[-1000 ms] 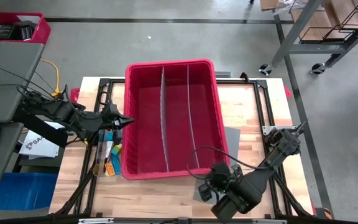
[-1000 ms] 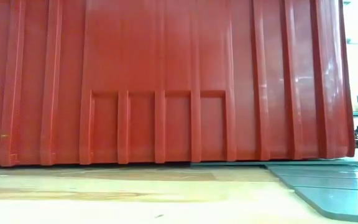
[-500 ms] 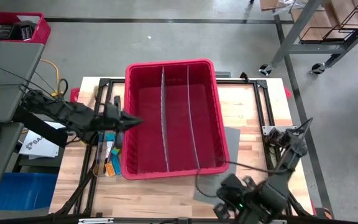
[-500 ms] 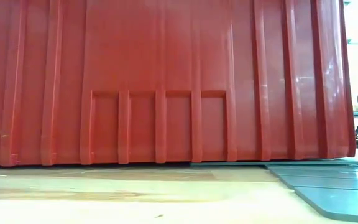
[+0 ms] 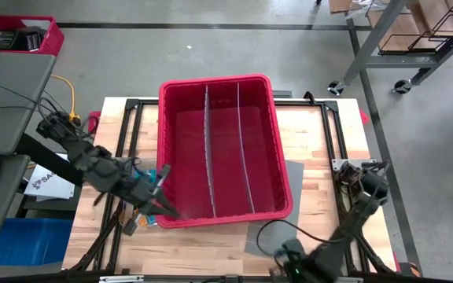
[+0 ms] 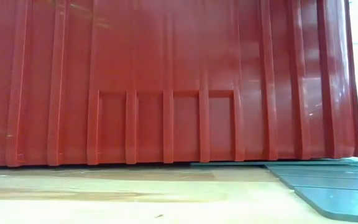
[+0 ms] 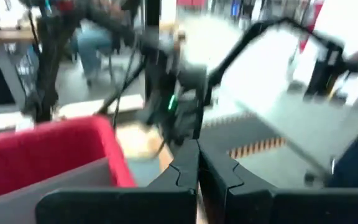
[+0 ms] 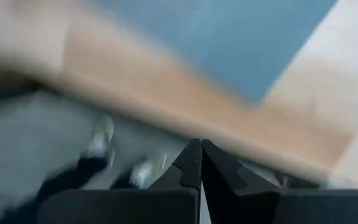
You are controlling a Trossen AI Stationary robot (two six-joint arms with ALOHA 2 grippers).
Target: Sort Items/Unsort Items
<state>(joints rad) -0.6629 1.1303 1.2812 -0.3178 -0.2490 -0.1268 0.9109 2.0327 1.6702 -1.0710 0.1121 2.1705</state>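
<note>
Grey concrete floor [image 5: 211, 47] (dark line across) with a metal rack [image 5: 415, 31] at the far right.

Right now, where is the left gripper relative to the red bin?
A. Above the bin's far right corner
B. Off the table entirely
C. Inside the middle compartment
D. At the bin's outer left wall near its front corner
D: the high view shows the left gripper, fingers shut, at the red bin's outer left wall near the front corner.

A workshop or lab: bare concrete floor [image 5: 211, 55], wheeled metal racks [image 5: 392, 47] (cardboard boxes aboard), wooden workbench [image 5: 321, 149]
</note>
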